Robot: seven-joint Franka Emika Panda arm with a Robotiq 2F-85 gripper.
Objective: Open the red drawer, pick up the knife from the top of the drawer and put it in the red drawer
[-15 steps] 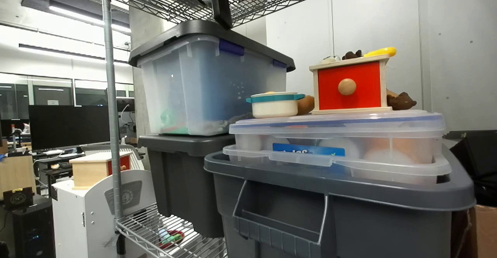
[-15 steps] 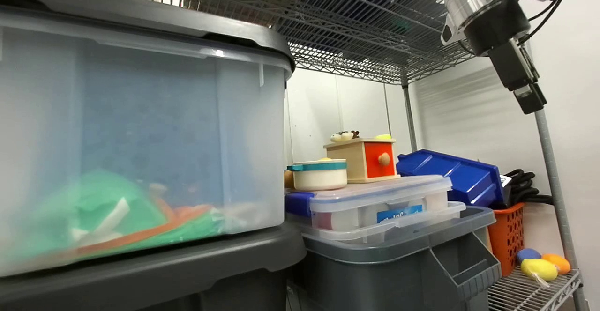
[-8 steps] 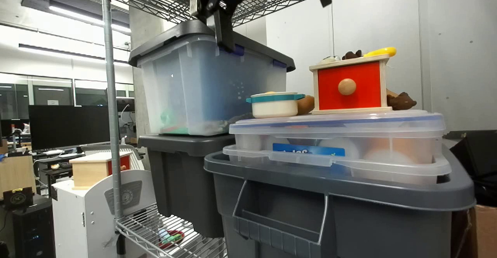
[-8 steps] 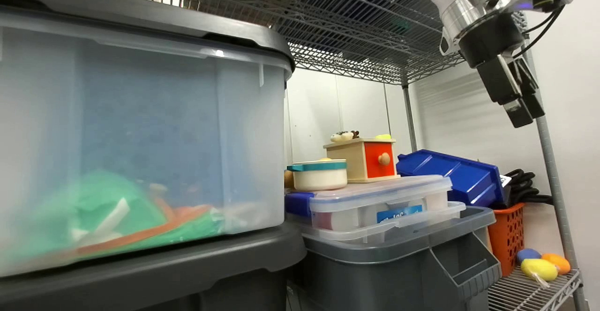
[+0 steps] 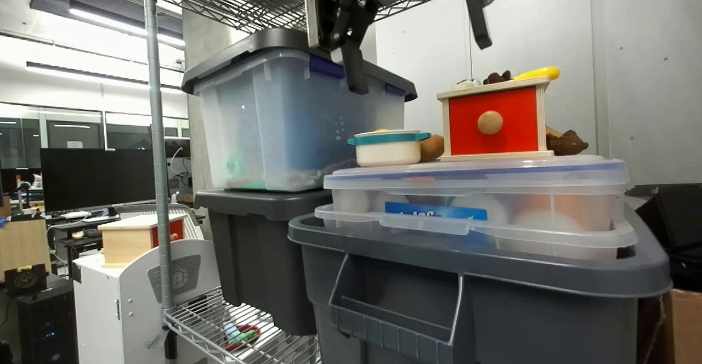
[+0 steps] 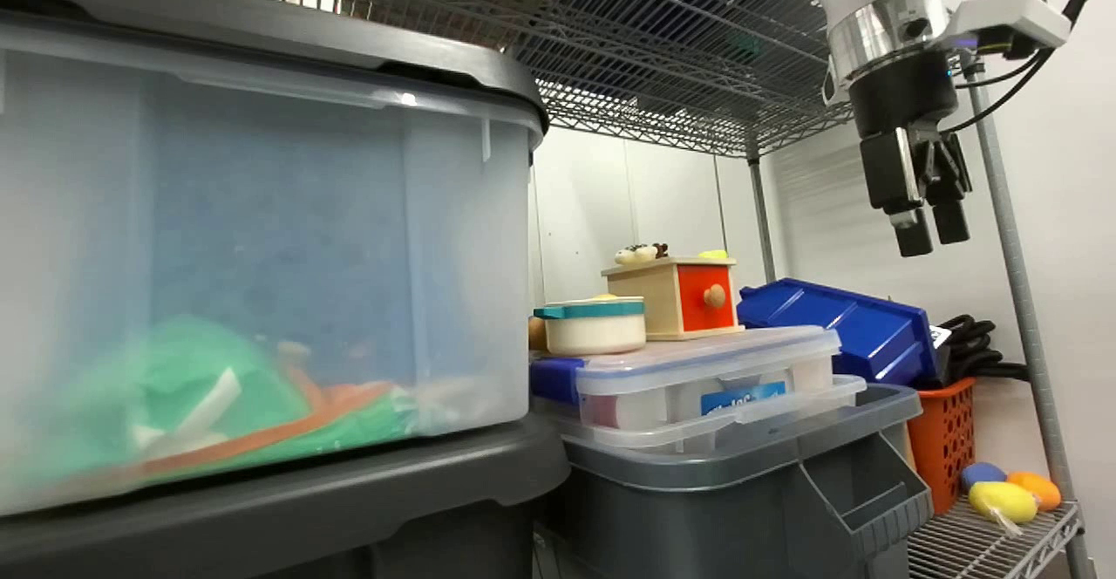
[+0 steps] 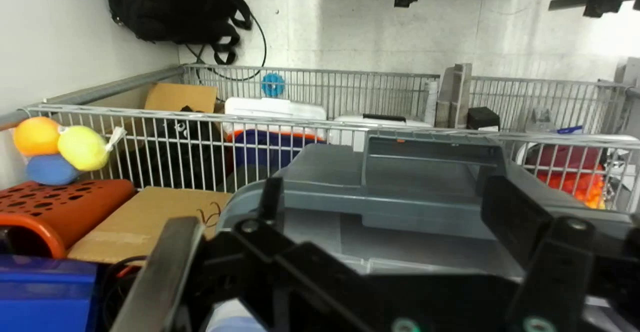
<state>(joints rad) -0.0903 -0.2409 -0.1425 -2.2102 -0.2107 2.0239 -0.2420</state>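
Find gripper (image 5: 420, 66) hanging well apart from red drawer (image 5: 466, 125) in both exterior views, with fingers (image 5: 354, 68) parted. Note drawer closed in wooden box (image 6: 645, 300) on clear tub (image 5: 592, 177); note yellow knife (image 5: 540, 73) atop box, overhanging one edge.

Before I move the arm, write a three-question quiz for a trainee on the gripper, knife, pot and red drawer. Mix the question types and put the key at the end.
1. True or false: the gripper is holding the yellow knife.

2. Choose one. The teal-rimmed pot stands on: A, the orange basket; B, the clear lidded tub; C, the blue bin.

3. Fill in the blank: the red drawer is ____ (open or shut).

Key
1. False: the gripper is open, and the knife lies on the pale top above the drawer.
2. B.
3. Shut: its front sits in the frame.
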